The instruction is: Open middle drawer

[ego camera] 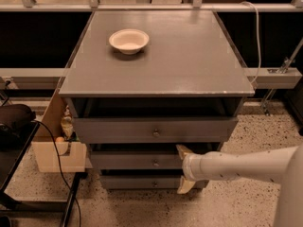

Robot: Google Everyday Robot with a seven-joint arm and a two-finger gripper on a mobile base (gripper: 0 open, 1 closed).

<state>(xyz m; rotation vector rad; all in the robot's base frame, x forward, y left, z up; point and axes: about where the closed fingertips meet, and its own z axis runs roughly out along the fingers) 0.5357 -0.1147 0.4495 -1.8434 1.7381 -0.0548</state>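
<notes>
The middle drawer point(128, 161) is the second of three grey drawers in the cabinet, with a small round metal knob point(155, 163) at its centre. Its front sits a little behind the upper drawer's front. My gripper point(179, 169) reaches in from the right on a white arm and sits in front of the middle drawer's right part, just right of the knob. Its cream fingers point(182, 151) are spread one above the other and hold nothing. The arm hides the drawer's right end.
The top drawer point(118, 129) stands pulled out a little, and the bottom drawer point(132, 182) lies below. A cream bowl point(129, 40) sits on the grey cabinet top point(189, 56). A cardboard box point(54, 152), a black cable and a dark stand are at the left. The floor is speckled.
</notes>
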